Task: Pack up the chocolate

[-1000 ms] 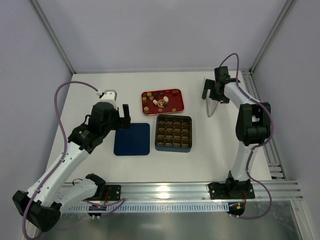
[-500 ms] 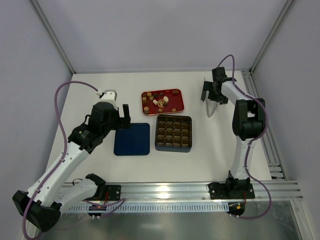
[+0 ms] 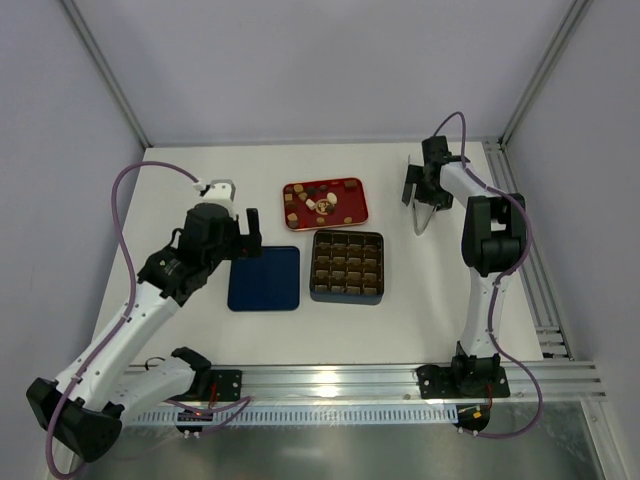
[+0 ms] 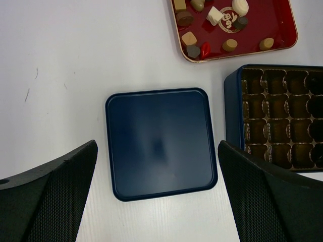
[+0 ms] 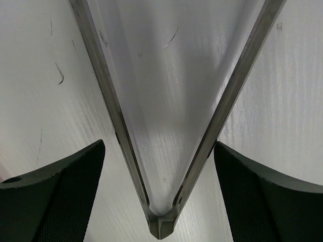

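The chocolate point(image 3: 322, 200) is several tiny tan, brown and whitish pieces lying in the red tray point(image 3: 354, 208) at the far middle. It also shows in the left wrist view point(image 4: 189, 38). The dark gridded box point(image 3: 346, 296) stands just in front of the tray, with its cells holding nothing visible point(image 4: 275, 121). My left gripper point(image 3: 241, 234) is open and empty, hovering over the dark blue lid point(image 4: 160, 116). My right gripper point(image 3: 424, 193) is open, and its fingers straddle the hinge end of metal tongs point(image 5: 161, 229) lying on the table.
The blue lid point(image 3: 264, 278) lies flat to the left of the box. The tongs point(image 3: 421, 222) lie at the far right near the frame rail point(image 3: 520, 215). The red tray also shows in the left wrist view point(image 4: 270, 17).
My right arm has shifted slightly to the left while its gripper stays over the tongs. The left arm has not moved.
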`<state>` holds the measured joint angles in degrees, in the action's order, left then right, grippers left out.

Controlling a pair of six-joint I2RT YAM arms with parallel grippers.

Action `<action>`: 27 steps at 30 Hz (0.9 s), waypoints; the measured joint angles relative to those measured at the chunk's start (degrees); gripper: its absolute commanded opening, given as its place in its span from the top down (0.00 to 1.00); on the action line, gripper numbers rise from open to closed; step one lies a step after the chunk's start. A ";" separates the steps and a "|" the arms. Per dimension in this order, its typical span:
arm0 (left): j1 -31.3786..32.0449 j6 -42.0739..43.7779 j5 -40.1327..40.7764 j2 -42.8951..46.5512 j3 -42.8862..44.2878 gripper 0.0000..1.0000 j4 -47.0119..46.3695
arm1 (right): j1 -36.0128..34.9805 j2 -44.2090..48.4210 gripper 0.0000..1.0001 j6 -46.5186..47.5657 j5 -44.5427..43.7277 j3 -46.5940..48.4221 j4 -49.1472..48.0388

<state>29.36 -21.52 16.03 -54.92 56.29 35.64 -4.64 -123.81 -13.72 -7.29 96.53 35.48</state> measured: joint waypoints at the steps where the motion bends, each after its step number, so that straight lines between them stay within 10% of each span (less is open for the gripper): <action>1: 0.00 0.02 0.00 -0.02 0.00 0.00 0.00 | 0.00 -0.11 0.13 0.00 0.02 0.00 0.00; 27: 0.00 0.81 0.00 -1.29 0.00 0.00 0.04 | 0.00 -2.99 0.30 -0.31 -0.04 2.60 0.48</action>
<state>29.36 -20.71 16.03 -56.21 56.29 35.68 -4.64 -126.80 -14.02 -7.33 99.13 35.97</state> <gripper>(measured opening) 0.995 0.703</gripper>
